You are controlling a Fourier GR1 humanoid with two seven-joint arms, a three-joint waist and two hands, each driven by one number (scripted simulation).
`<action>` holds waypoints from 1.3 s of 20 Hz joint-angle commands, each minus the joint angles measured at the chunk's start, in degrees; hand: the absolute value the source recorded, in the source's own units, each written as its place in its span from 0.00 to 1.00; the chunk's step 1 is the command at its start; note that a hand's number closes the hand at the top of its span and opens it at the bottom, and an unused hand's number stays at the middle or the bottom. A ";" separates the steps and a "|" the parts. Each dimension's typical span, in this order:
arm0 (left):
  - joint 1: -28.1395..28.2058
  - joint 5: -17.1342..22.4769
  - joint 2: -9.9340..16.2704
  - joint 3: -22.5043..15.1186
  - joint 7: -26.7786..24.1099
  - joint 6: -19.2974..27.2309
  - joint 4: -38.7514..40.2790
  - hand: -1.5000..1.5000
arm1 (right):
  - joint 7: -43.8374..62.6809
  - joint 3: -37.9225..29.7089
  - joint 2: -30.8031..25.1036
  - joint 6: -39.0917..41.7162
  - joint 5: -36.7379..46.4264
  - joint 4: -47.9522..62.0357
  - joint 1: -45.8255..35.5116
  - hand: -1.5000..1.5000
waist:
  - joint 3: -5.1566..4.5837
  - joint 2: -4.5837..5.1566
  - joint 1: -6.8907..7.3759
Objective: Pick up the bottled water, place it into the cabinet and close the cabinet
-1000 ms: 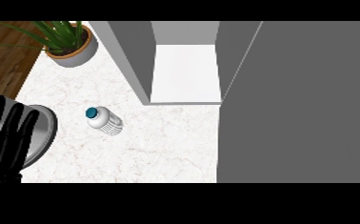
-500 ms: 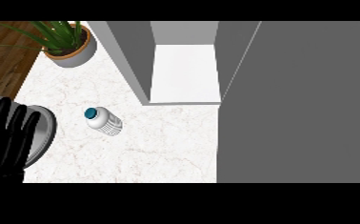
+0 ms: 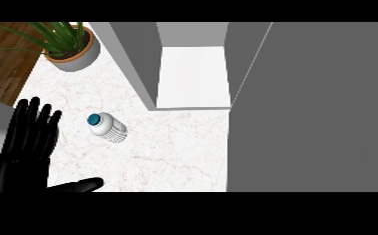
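A small clear water bottle [image 3: 108, 127] with a teal cap stands on the white marble counter [image 3: 170, 154], seen from above. My left hand [image 3: 26, 151] is at the left edge, fingers straight and spread, thumb out toward the right, a little left of the bottle and not touching it. The grey cabinet [image 3: 192, 74] stands behind the bottle with its white inside floor showing, and its door [image 3: 303, 109] is swung open at the right. My right hand does not show.
A potted green plant [image 3: 66, 44] in a grey pot sits at the back left corner. A strip of wooden floor [image 3: 11, 74] runs beyond the counter's left edge.
My left hand has moved up and right toward the bottle and opened flat, now covering the grey forearm part seen before. The bottle and cabinet have not moved.
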 commanded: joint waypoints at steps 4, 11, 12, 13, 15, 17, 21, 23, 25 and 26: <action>-1.70 2.56 0.59 4.86 -11.14 -4.36 16.57 0.00 | 0.09 -1.84 -1.06 2.12 -4.15 -10.71 7.75 0.00 | -0.03 0.08 -0.26; -2.44 0.87 0.50 5.27 -17.86 -6.37 27.63 0.00 | -4.86 -2.11 -1.03 4.41 -2.90 -9.58 11.09 0.00 | 0.01 0.04 -0.06; -5.43 3.08 2.27 8.19 -18.88 -7.85 31.49 0.00 | -5.44 -1.74 -0.90 4.73 -3.64 -11.40 13.54 0.00 | -0.04 0.06 -0.60; -7.29 2.09 1.15 7.33 -20.15 -7.30 35.08 0.00 | -5.25 -4.55 -2.82 5.51 -5.42 -9.97 12.18 0.00 | -0.03 0.19 -0.42; -7.83 2.63 1.25 8.40 -23.71 -8.48 38.40 0.00 | -5.56 -3.89 -2.17 5.60 -5.71 -10.89 14.05 0.00 | -0.04 0.15 -0.42; -9.02 1.29 -0.12 7.32 -23.17 -6.55 39.35 0.00 | -4.09 -4.43 -2.27 4.61 -6.43 -12.47 13.63 0.00 | -0.02 0.23 -0.01; -12.27 2.09 0.65 10.04 -29.82 -8.22 48.48 0.00 | -5.57 -1.83 -0.50 4.11 -2.72 -11.77 13.73 0.00 | -0.04 0.26 0.06; -15.47 3.64 2.32 12.44 -30.23 -9.08 52.74 0.00 | -9.38 -2.70 -1.33 7.38 -2.26 -11.52 18.48 0.00 | -0.04 0.09 -0.63; -14.94 2.05 3.04 12.54 -35.19 -10.32 57.84 0.00 | -8.49 -4.80 -1.86 6.48 -4.14 -11.03 17.20 0.00 | -0.04 0.20 -0.24; -12.67 1.17 0.63 11.50 -38.36 -9.49 57.76 0.00 | -10.30 -4.33 -1.23 7.12 -3.70 -11.76 19.60 0.00 | -0.05 0.09 -0.43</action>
